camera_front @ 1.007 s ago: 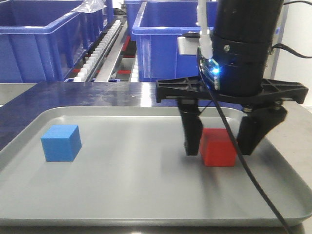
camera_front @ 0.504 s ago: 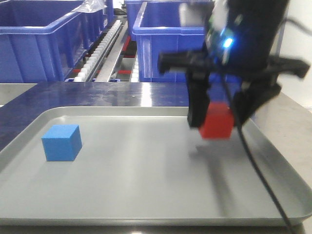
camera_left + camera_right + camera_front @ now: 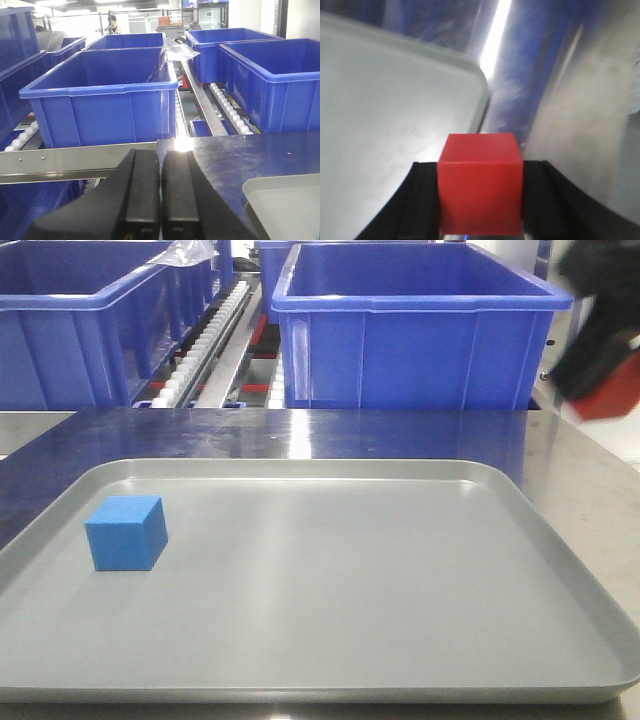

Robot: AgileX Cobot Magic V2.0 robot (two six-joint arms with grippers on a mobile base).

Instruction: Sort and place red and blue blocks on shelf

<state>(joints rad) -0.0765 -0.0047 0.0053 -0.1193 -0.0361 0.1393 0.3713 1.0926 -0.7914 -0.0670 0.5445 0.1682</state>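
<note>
While the right jaws are clamping the red block (image 3: 480,182) aloft over the desk's (image 3: 300,430) right edge, the blue block (image 3: 125,532) is sitting on the tray (image 3: 300,472) toward the desk's left edge, the left jaws are pressing together, empty.

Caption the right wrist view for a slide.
Right end effector grips the red block, lifted, with the grey tray corner behind it.

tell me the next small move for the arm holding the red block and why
Probably carry it toward the shelf behind the table, jaws kept closed. The right gripper is clamped on the red block, which hangs in the air by the right edge of the tray, so lifting looks done and nothing is placed yet. The blue block sits on the tray.
</note>
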